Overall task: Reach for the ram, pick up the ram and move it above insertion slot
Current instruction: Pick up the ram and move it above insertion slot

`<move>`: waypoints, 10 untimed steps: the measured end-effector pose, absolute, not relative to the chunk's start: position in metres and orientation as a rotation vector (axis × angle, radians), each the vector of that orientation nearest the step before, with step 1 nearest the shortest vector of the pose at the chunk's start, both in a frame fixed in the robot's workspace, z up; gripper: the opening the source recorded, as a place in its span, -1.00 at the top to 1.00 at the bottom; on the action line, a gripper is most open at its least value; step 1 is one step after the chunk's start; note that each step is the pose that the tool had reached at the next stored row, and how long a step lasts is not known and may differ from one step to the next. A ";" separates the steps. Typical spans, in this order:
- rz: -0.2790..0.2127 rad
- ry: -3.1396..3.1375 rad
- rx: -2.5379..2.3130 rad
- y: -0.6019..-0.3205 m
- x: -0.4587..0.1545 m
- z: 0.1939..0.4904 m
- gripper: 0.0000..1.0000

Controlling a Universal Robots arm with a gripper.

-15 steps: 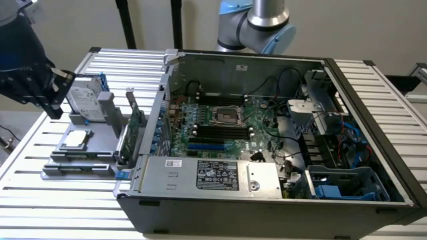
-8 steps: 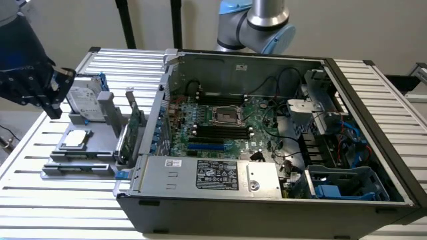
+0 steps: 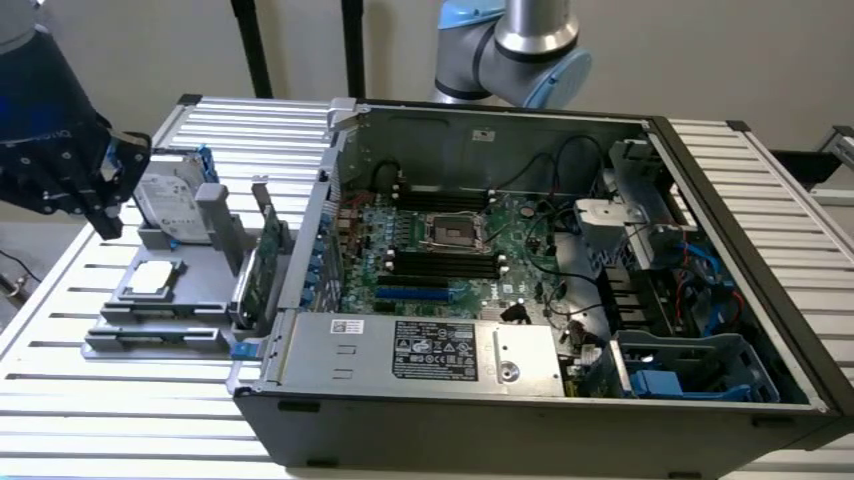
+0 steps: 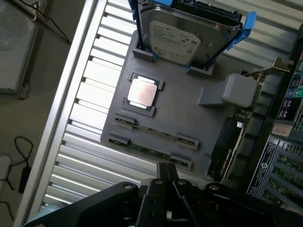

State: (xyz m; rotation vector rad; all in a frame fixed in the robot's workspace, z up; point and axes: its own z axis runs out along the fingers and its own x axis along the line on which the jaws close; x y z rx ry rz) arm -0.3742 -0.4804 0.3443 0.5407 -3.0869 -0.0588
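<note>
Two thin green ram sticks lie on edge in the grey holder tray [image 4: 189,101]: one ram [image 4: 152,130] just below the CPU, the other ram [image 4: 147,151] at the tray's near rim. My gripper [image 4: 166,169] hovers above that near rim, close to the second stick, with its fingers drawn together and nothing between them. In the exterior view my gripper [image 3: 104,205] hangs at the far left, above the tray [image 3: 200,285]. The black memory slots [image 3: 441,264] lie on the motherboard inside the open computer case [image 3: 534,400].
On the tray also stand a silver hard drive [image 4: 182,40] in blue clips, a CPU [image 4: 142,92] and a green expansion card [image 3: 254,270] with a metal bracket, next to the case wall. Ribbed metal table [image 3: 120,400] all around; cables and a drive cage fill the case's right.
</note>
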 end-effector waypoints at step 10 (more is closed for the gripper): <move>-0.058 -3.022 0.819 -0.480 -0.374 0.344 0.79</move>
